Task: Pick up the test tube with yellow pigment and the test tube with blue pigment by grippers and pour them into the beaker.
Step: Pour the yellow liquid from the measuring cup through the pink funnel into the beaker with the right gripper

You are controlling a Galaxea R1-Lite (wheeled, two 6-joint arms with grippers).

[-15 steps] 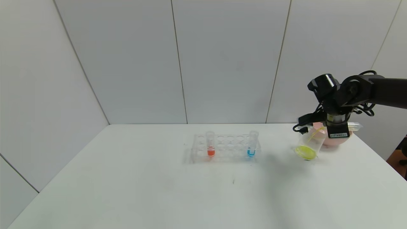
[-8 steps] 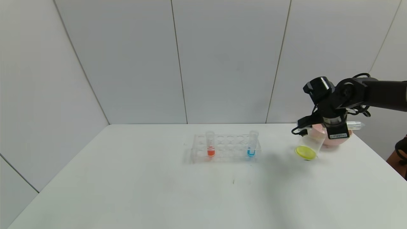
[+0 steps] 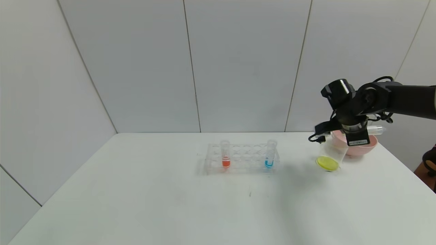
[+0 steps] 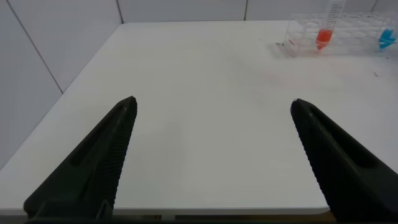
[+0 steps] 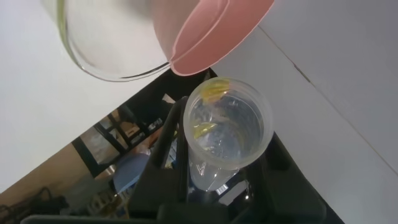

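Head view, count: two tubes stand in the clear rack (image 3: 242, 158) on the desk (image 3: 170, 204), a third is in my right pincer (image 3: 356, 131); one beaker, one pink bowl.
Head view, rack: the orange-red tube (image 3: 225, 153) stands towards the rack's left end, the test tube with blue pigment (image 3: 270, 153) towards its right end, both upright, with empty holes between them.
Head view, beaker: the beaker (image 3: 330, 157) stands on the desk right of the rack, just in front of the pink bowl (image 3: 355, 144); a layer of yellow liquid covers its bottom.
Head view, right pincer: it hangs above the bowl and beaker, clamped on the test tube with yellow pigment (image 3: 374, 129), which lies about level and sticks out to the right.

Left wrist view, left pincer: my left pincer (image 4: 214, 155) hangs over the bare near part of the desk with its two fingers (image 4: 93, 162) spread wide and nothing between them; the rack with the orange-red and blue tubes is well apart, at the far side.

Right wrist view, tube: the yellow tube (image 5: 225, 134) sits between my right fingers, mouth facing the camera, only yellow smears left on its inner wall.
Right wrist view, vessels: beaker rim (image 5: 102, 65) and bowl edge (image 5: 217, 34) lie beyond the tube's mouth.
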